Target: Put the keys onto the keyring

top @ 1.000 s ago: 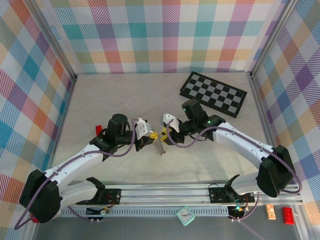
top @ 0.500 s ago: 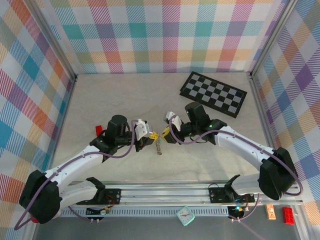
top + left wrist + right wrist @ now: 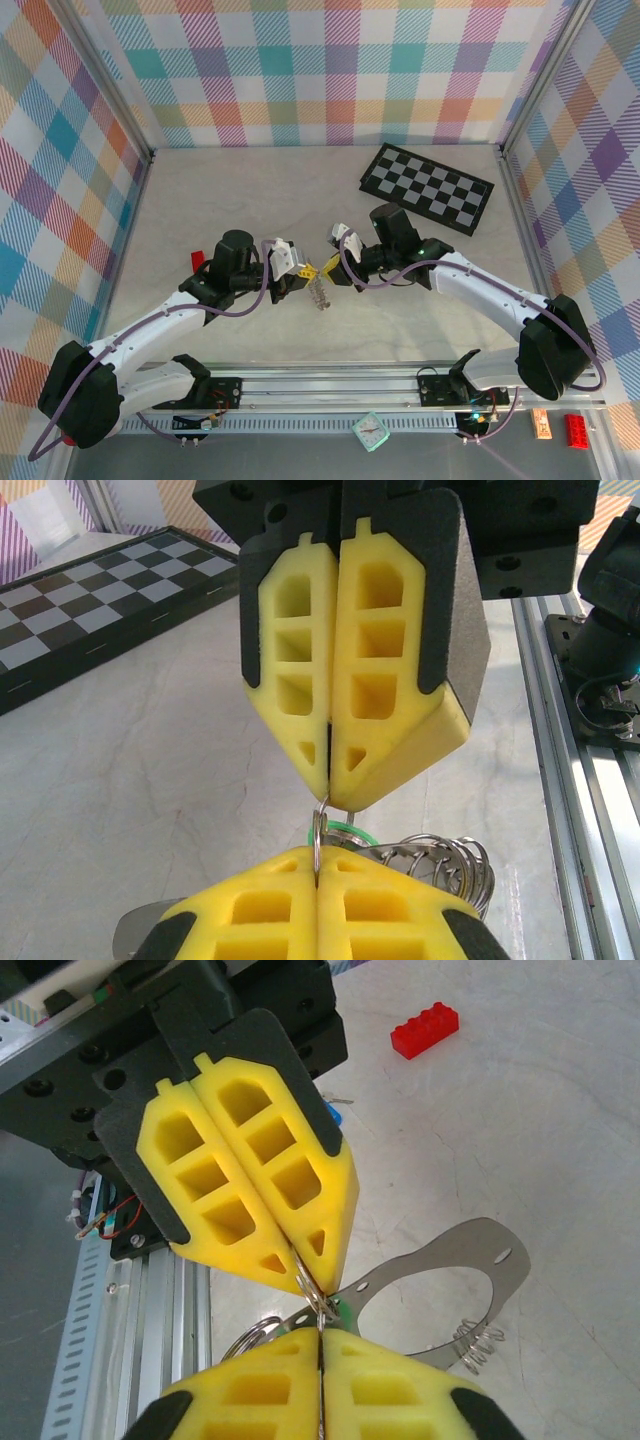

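Top external view had the two arms reaching toward each other over the middle of the pale counter [image 3: 250, 190], the left fingers [image 3: 308, 270] and the right fingers [image 3: 330, 263] tip to tip. The keyring [image 3: 318, 293] dangled just below that meeting point, held at its top between the fingertips. A black-and-white chequered board [image 3: 428, 188] lay well apart at the far right, and a small red brick [image 3: 197, 260] sat beside the left arm.

From the left wrist, the left arm's own yellow pads were pressed together at the bottom of the frame, with the right arm's pair shut above them. A thin wire loop [image 3: 318, 830] of the keyring ran between the two, pinched at both ends. A green key head [image 3: 347, 830] peeked out right behind that loop, and silvery coiled rings [image 3: 445, 858] bunched beside it.

From the right wrist, the same double pinch showed (both pairs closed on the wire, no gap between the pads). The keyring's flat grey hoop hung off to the right above the counter, a small spring [image 3: 470, 1345] near its lower edge.
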### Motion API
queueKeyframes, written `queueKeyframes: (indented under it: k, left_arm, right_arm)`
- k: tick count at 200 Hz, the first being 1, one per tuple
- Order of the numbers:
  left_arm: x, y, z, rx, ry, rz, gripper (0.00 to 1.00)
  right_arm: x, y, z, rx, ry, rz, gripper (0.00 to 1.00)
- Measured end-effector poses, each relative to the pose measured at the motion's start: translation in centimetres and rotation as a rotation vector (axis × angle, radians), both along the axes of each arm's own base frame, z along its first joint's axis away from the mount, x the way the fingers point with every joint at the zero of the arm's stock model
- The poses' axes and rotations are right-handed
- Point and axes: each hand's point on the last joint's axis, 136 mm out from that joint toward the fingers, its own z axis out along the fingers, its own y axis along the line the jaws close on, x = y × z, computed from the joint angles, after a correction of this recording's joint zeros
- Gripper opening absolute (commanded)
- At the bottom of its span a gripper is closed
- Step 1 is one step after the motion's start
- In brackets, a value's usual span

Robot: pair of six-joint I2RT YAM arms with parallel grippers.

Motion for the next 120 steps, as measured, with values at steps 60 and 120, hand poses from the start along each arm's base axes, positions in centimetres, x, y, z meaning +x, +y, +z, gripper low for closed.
queueKeyframes:
  k: [60,120]
  left_arm:
    - [0.0,0.0,0.0,0.001,-0.001,0.003,0.0]
    - [0.1,0.1,-0.2,0.005,0.002,0.008,0.0]
  right_arm:
    - [0.3,-0.1,-0.3,-0.013,-0.003,-0.016,0.0]
    - [0.9,0.0,-2.0,-0.057,0.021,-0.034,0.0]
